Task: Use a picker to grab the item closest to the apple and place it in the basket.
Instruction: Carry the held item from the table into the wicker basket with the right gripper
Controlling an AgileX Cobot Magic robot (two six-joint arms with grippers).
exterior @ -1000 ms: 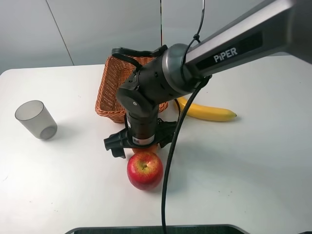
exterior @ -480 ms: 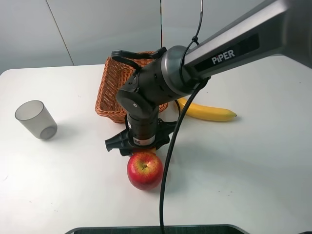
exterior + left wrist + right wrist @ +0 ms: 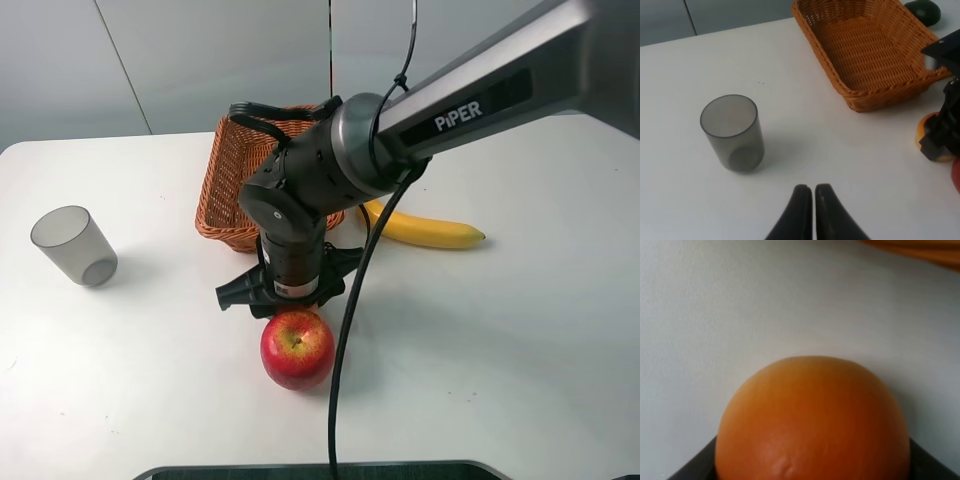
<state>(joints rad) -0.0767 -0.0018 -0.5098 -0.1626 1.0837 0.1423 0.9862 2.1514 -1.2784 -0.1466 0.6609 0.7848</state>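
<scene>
1. Table (image 3: 500, 330): white top that bears all the items below. Clock positions are read in the high view.
2. Basket (image 3: 228, 185): woven, orange-brown and rectangular, standing toward 12 o'clock on the table. In the left wrist view its floor shows only bare weave. In the high view the right arm hides much of its interior.
3. Cup (image 3: 72, 245): translucent grey tumbler, upright, at 9 o'clock and well apart from the other items. Its base shows through the wall.
4. Apple (image 3: 297, 348): red, stem end up, at 6 o'clock.
5. Orange (image 3: 812, 420): lies on the table just beside the apple at the apple's 12 o'clock, between apple and basket and outside the basket. In the high view it is almost wholly hidden under the gripper.
6. Banana (image 3: 425, 230): yellow, lying flat at 2 o'clock, near the basket's right corner.
7. Right gripper (image 3: 282, 297): pointing down over the orange, jaws closed in against both flanks of the fruit. The wrist view shows dark finger edges meeting it at each side.
8. Left gripper (image 3: 813, 189): jaws pressed together with nothing between them, above bare table near the cup.
9. Dark green rounded object (image 3: 923, 10): beyond the basket's far end, only partly seen.
</scene>
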